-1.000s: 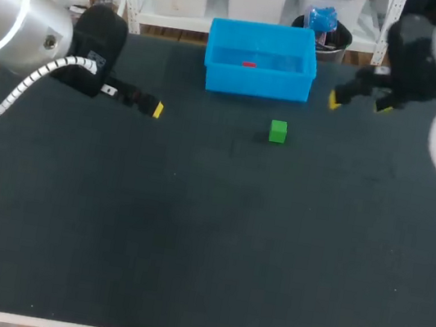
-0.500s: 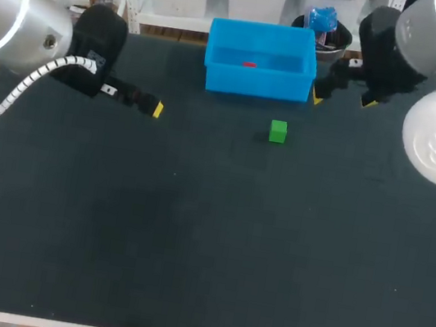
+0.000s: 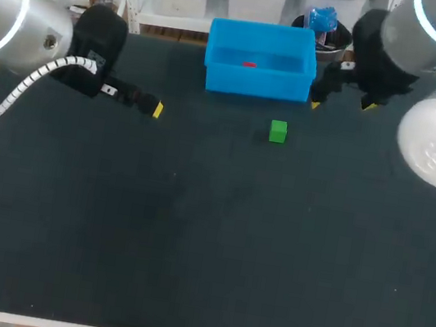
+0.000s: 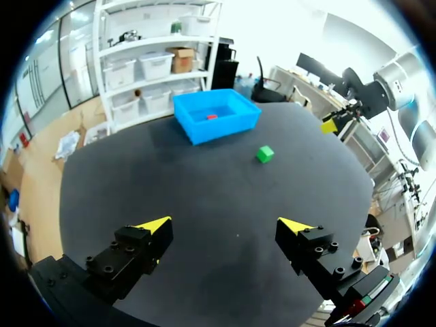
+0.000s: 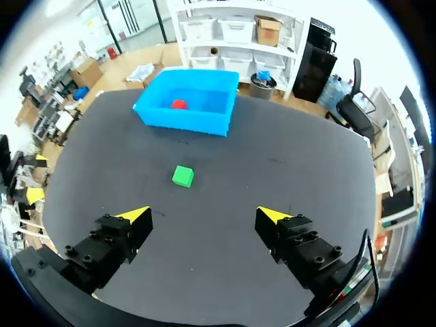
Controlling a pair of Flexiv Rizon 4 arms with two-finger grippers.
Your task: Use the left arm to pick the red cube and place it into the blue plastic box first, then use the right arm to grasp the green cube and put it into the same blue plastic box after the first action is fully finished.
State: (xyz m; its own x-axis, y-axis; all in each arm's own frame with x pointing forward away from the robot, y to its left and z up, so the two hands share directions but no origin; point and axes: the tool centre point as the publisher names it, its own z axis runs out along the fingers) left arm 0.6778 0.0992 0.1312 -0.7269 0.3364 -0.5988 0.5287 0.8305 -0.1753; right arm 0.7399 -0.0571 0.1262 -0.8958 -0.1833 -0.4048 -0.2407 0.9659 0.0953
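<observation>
Half done: red cube [image 3: 249,64] in blue plastic box [image 3: 255,83]; right gripper [image 5: 204,216], released, swung inward toward green cube [image 5: 182,176] ahead; left gripper [image 4: 225,226] released.

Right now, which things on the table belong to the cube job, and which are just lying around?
Belong to the job:
red cube, already inside the blue plastic box
green cube, outside the box
left gripper and right gripper, both open

Just there:
only the black table itself
</observation>
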